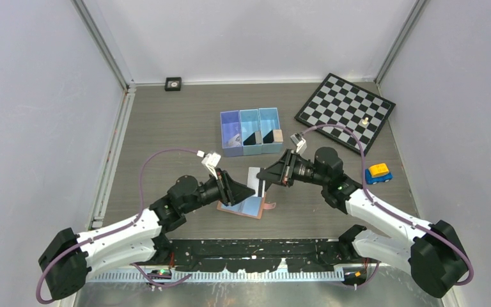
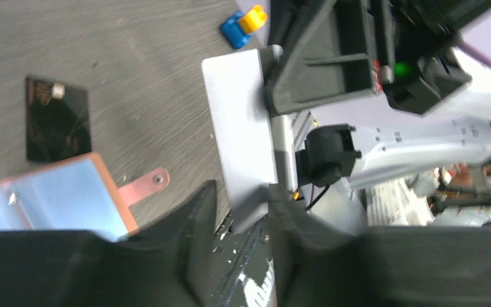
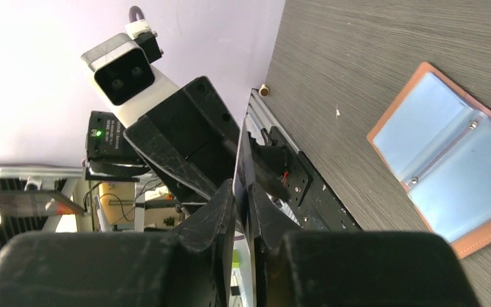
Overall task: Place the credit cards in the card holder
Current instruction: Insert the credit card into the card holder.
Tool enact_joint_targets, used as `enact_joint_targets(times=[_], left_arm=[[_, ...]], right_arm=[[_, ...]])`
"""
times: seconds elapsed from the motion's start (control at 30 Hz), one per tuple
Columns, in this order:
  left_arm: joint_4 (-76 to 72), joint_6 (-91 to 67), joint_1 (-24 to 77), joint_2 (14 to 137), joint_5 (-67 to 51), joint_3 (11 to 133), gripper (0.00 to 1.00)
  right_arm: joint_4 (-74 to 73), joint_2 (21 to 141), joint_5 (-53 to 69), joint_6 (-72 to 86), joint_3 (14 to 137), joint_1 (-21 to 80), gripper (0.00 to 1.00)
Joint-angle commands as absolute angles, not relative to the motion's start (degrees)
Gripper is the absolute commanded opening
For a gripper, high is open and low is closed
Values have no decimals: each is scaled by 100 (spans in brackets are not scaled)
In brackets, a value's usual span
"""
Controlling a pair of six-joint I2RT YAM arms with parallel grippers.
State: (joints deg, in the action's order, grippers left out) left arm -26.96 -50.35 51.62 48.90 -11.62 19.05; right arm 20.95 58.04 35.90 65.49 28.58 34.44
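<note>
A glossy credit card [image 2: 240, 128] is held upright in the air between the two arms, above the table's middle. My right gripper [image 3: 241, 185] is shut on one end of the card [image 3: 241, 153], seen edge-on in the right wrist view. My left gripper [image 2: 243, 192] is open around the other end, with a gap between one finger [image 2: 198, 217] and the card. A second black credit card [image 2: 57, 118] lies flat on the table. The card holder [image 1: 246, 206] lies open below the grippers, its blue lining [image 3: 447, 173] facing up and its snap tab [image 2: 144, 185] sticking out.
A three-compartment blue bin [image 1: 251, 131] with small items stands behind the grippers. A chessboard [image 1: 345, 109] lies at the back right, a blue and yellow toy car [image 1: 378, 173] by the right arm. A small black object [image 1: 173, 83] sits by the back wall.
</note>
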Motion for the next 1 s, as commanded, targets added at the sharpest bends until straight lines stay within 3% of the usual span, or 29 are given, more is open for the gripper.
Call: enact_joint_targets(times=[0.0,0.1,0.2,0.43,0.97], left_arm=[[-1353,-4842,5026,4849,-371,2264,51],[-227,-4669,4891,4805,15,2319,71],[537,-4542,4572,4740,226,2211,77],[1510,-3938,4092,4637,487,2153,75],[645,-3438,3860,5884,35,2189,57]], right_arm=[[1728,5680,2972,6703,2716,3516,1],[1073,5779,2314,6760,2662,3522,0],[1187,6323,2222,7110,2512,3560,1],[2163,7652,2021,7700,2503,4191,0],[3426,9550,2147,7906,2933,4391,0]])
